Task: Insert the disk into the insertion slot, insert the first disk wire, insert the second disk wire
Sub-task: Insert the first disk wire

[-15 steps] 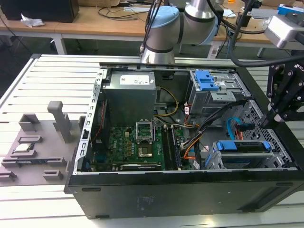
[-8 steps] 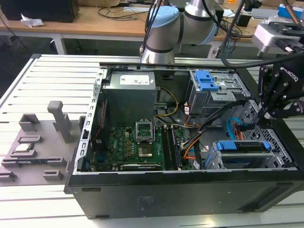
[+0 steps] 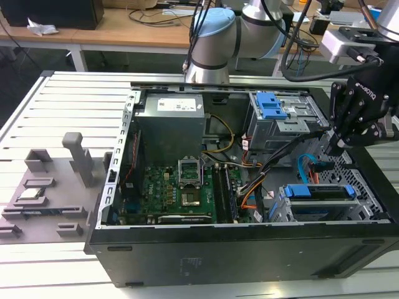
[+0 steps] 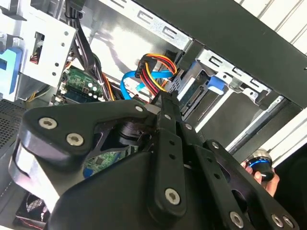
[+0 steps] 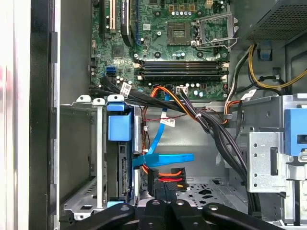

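Disk (image 5: 123, 167) stands edge-on inside the insertion slot (image 5: 98, 158) in the first wrist view, just beside my pincer (image 5: 165, 191). The pincer is closed just short of a black plug (image 5: 165, 178) trailing red and orange wires. Just past the plug a flat blue cable (image 5: 168, 158) reaches the disk's edge. The second wrist view adds yellow among those wires, beyond my pincer (image 4: 165, 108). In the exterior view my pincer (image 3: 331, 144) hangs inside the computer case (image 3: 249, 255) at the exterior view's right. There the disk (image 3: 315, 192) stands on edge in the slot, with the blue-latched cage (image 3: 274, 106) behind, the motherboard (image 3: 181, 187) farther off and the bench (image 3: 62, 99) underneath.
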{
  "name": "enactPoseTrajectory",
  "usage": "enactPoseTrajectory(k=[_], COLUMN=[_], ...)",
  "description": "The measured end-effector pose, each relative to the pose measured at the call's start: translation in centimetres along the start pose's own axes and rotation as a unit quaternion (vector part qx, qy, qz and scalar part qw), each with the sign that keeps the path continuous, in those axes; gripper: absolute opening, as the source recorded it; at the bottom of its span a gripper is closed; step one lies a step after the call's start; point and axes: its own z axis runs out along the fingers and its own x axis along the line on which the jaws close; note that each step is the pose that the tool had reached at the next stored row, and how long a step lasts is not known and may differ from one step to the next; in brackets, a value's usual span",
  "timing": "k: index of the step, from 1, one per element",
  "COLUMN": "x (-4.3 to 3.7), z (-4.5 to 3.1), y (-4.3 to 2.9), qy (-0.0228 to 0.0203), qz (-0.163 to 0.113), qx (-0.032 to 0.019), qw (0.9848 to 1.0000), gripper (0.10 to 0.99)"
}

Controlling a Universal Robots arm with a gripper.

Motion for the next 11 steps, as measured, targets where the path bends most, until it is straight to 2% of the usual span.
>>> enactPoseTrajectory(k=[1,2,3,4,11], x=[0.0,0.0,-0.01,-0.01,-0.02], z=[0.01,0.01,0.02,0.03,0.18], y=[0.0,0.0,0.0,0.0,-0.01], qy=[0.0,0.0,0.0,0.0,0.0], qz=[0.0,0.0,0.0,0.0,0.0], qx=[0.0,0.0,0.0,0.0,0.0], qw=[1.0,1.0,1.0,1.0,1.0], gripper=[0.173,0.298,0.298,0.361,0.361])
